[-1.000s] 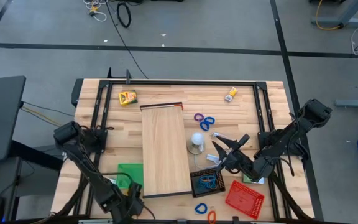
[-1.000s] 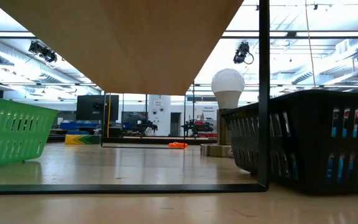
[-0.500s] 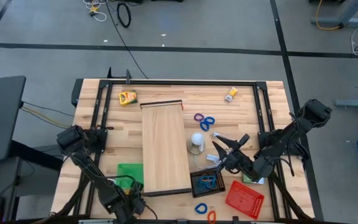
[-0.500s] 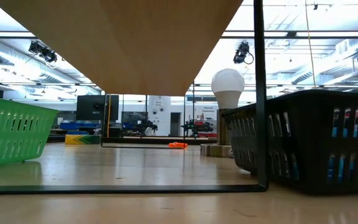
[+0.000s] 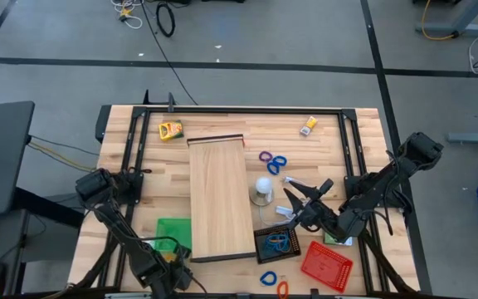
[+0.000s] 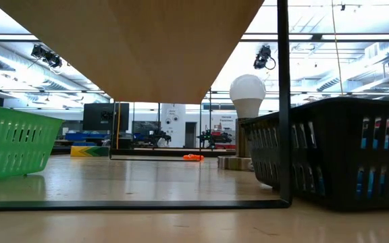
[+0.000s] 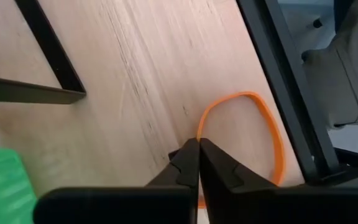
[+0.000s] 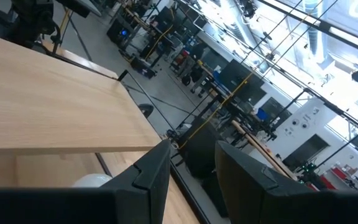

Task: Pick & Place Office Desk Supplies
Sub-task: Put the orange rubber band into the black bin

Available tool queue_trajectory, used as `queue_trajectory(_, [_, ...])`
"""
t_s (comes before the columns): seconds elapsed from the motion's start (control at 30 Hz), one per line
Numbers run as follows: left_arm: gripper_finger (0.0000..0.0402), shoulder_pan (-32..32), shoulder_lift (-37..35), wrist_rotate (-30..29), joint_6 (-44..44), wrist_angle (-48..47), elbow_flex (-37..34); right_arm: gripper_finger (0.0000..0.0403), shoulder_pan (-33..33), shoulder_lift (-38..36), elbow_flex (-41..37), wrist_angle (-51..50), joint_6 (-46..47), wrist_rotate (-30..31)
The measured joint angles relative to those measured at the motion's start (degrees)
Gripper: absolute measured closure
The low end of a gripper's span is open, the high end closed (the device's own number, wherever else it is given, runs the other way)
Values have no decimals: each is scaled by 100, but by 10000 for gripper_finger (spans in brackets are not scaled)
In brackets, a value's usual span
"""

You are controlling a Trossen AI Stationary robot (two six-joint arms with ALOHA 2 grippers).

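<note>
Left gripper (image 7: pixel 197 155) is clamped on one orange band (image 7: pixel 253 134) at the surface's (image 5: pixel 222 124) near-left edge — right gripper (image 8: pixel 188 158) stands apart; three mesh trays.

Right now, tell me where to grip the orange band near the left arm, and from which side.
Pinch one strand of the orange band from above: it lies flat on the table as an open loop, offering nothing else to grip. The left end effector is shut on one strand that way.
</note>
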Motion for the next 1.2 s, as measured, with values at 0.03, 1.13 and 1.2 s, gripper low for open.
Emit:
queue_trajectory(0.03, [396, -34, 0, -48, -1, -3, 0, 266, 0, 0, 0, 0, 5, 0])
queue_trajectory(1.13, [400, -459, -1358, -1073, -213, -920, -13, 266, -1, 0, 0, 0, 76, -67])
queue_trajectory(1.2, [400, -515, -1532, -1255, -264, -927, -13, 266, -1, 0, 0, 1, 77, -95])
